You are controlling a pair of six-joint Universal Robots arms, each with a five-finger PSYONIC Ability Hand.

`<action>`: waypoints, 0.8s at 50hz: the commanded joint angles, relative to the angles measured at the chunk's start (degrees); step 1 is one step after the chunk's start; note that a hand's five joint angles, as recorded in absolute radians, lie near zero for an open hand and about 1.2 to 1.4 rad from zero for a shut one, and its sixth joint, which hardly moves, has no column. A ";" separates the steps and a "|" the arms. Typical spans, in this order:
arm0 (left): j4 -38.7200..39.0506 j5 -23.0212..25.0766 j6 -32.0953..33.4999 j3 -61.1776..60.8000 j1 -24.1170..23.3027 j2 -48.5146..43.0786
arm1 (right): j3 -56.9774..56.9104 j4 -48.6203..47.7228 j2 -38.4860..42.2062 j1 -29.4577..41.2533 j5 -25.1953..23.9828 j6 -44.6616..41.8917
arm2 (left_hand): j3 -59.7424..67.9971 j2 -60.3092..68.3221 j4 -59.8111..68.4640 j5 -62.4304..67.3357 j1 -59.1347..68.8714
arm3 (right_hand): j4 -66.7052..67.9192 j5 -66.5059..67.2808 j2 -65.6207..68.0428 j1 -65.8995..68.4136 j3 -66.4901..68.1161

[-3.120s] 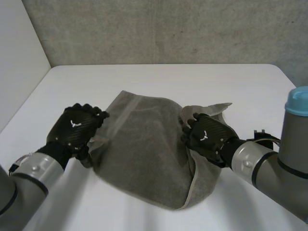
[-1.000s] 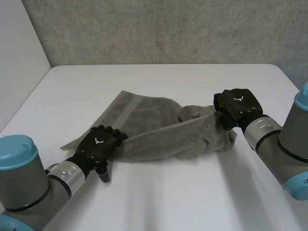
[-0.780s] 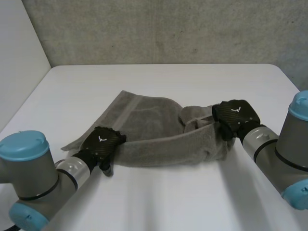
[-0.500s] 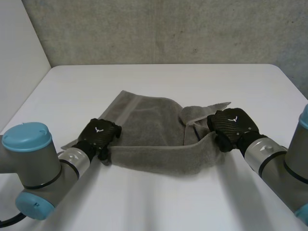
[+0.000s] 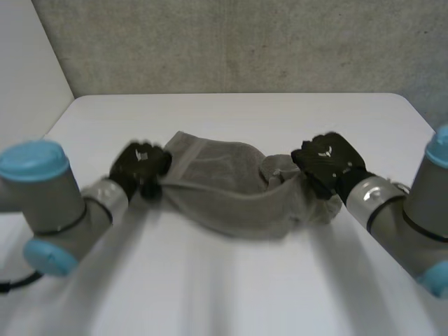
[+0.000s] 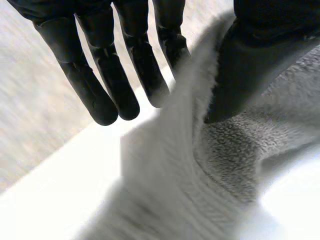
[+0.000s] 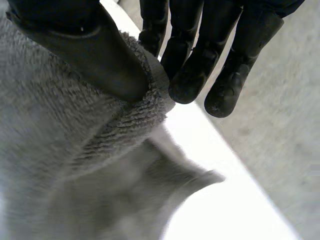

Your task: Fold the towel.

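Note:
A grey towel [image 5: 224, 189] lies bunched across the middle of the white table [image 5: 231, 287], one long edge held up between my two hands and sagging in the middle. My left hand [image 5: 140, 164] holds that edge at the towel's left end. In the left wrist view the towel [image 6: 210, 165] runs between the thumb [image 6: 245, 65] and the straight fingers [image 6: 100, 75]. My right hand [image 5: 325, 159] holds the right end. There the thumb [image 7: 90, 50] pinches the towel's hem [image 7: 60, 150] against the fingers [image 7: 195, 65].
A grey wall [image 5: 245, 42] stands behind the table's far edge and a white panel [image 5: 28, 70] rises along its left side. Bare tabletop lies in front of the towel and beyond it.
Both hands have carried the towel's near edge away from me, toward the far side, over the rest of the cloth. The left hand's fingers have closed onto that edge.

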 commanded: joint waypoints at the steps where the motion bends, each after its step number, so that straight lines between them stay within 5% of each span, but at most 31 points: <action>1: 2.51 -2.79 -0.85 25.81 -0.79 -5.03 | -21.38 -10.99 5.57 3.62 4.48 -12.17 | 1.27 2.55 2.45 1.86 2.57 | 3.41 3.09 4.11 3.94 3.02; 4: 4.62 -3.14 -1.47 30.87 -1.06 -5.39 | -25.38 -17.46 5.40 3.89 7.49 -11.73 | 1.27 2.55 2.45 1.86 2.57 | 3.41 3.09 4.11 3.94 3.02; 9: 19.62 -8.48 -10.06 42.54 -2.81 -2.76 | -33.29 -39.66 2.25 4.77 16.88 -8.67 | 1.27 2.55 2.45 1.86 2.57 | 3.41 3.09 4.11 3.94 3.02; 12: 22.55 -10.88 -11.84 43.70 -2.81 -1.96 | -33.65 -39.43 1.00 4.15 17.69 -6.01 | 1.27 2.55 2.45 1.86 2.57 | 3.41 3.09 4.11 3.94 3.02; 20: 25.02 -13.51 -11.49 38.43 -0.27 -0.64 | -35.32 -18.78 5.57 4.76 11.27 -5.40 | 1.27 2.55 2.45 1.86 2.57 | 3.41 3.09 4.11 3.94 3.02; 25: 25.46 -8.18 -10.08 20.11 3.16 2.95 | -32.17 -4.75 7.94 5.03 8.82 -8.03 | 1.27 2.55 2.45 1.86 2.57 | 3.41 3.09 4.11 3.94 3.02; 31: 26.50 2.20 -9.21 -1.25 4.30 6.12 | -21.98 1.60 10.14 5.11 8.20 -8.47 | 1.27 2.55 2.45 1.86 2.57 | 3.41 3.09 4.11 3.94 3.02; 40: 25.63 4.51 2.81 -19.73 6.93 8.32 | -8.61 2.14 10.41 6.26 8.90 -8.48 | 1.27 2.55 2.45 1.86 2.57 | 3.41 3.09 4.11 3.94 3.02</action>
